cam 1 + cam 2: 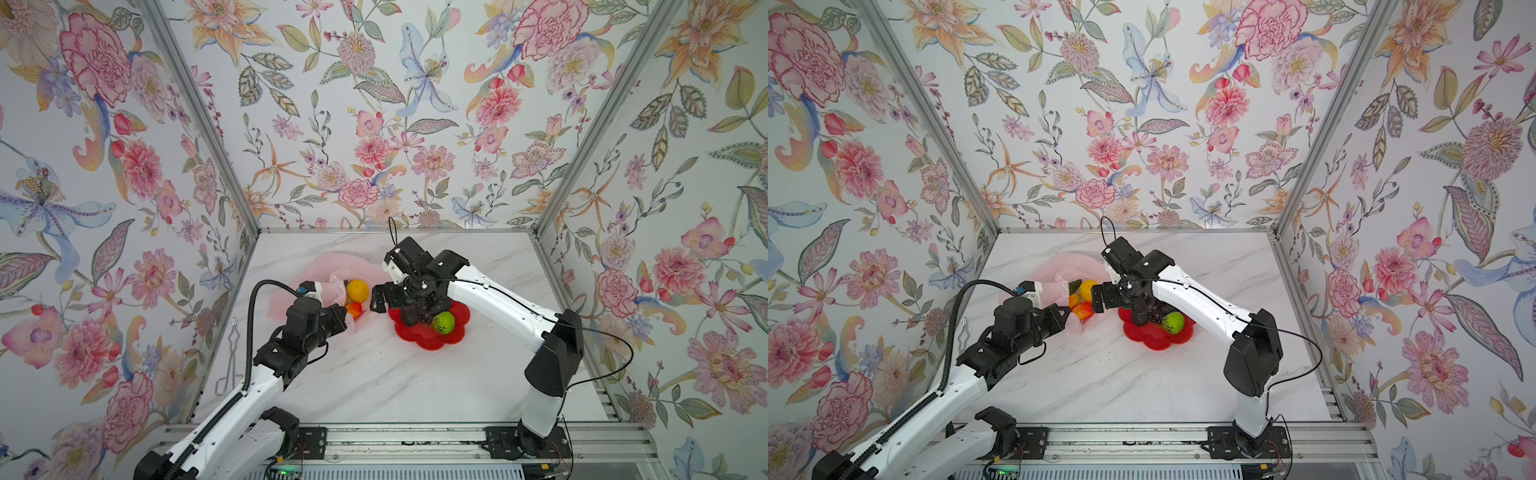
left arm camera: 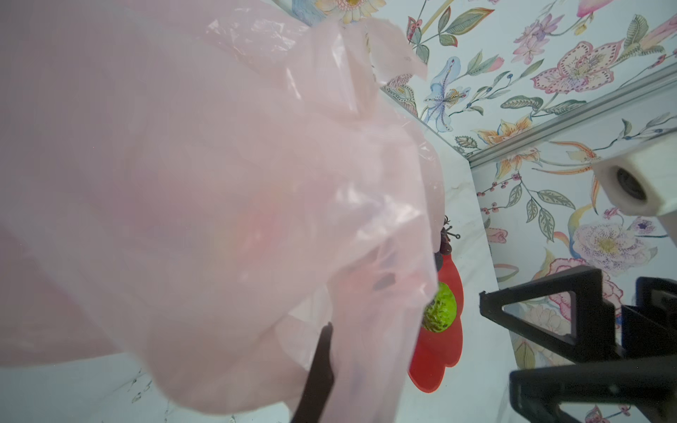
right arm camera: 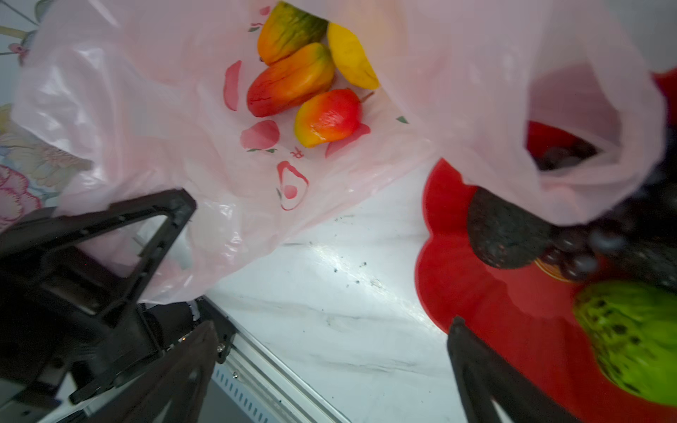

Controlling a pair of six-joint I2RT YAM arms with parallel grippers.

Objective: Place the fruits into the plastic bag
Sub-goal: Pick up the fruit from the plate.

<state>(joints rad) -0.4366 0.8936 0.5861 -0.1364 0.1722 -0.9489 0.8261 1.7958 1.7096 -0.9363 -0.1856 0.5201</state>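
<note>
The pink plastic bag (image 1: 332, 266) lies at the back left of the table, its mouth held up. My left gripper (image 1: 343, 312) is shut on the bag's edge; in the left wrist view the bag (image 2: 219, 164) hides all but one finger (image 2: 318, 373). Inside the bag (image 3: 146, 110) lie a yellow fruit (image 3: 350, 56), a green-orange one (image 3: 289, 31), an orange one (image 3: 291, 78) and a red one (image 3: 329, 117). On the red plate (image 1: 419, 338) rest the green round fruit (image 1: 444, 323), the grape bunch (image 3: 575, 252) and a dark round fruit (image 3: 505, 230). My right gripper (image 3: 331, 324) is open and holds nothing, between bag and plate.
Metal tongs (image 1: 230, 361) lie by the left wall on the table. Flowered walls close in the left, back and right. An aluminium rail (image 1: 395, 440) with both arm bases runs along the front edge. A bag handle (image 3: 586, 110) droops over the plate's far side in the right wrist view.
</note>
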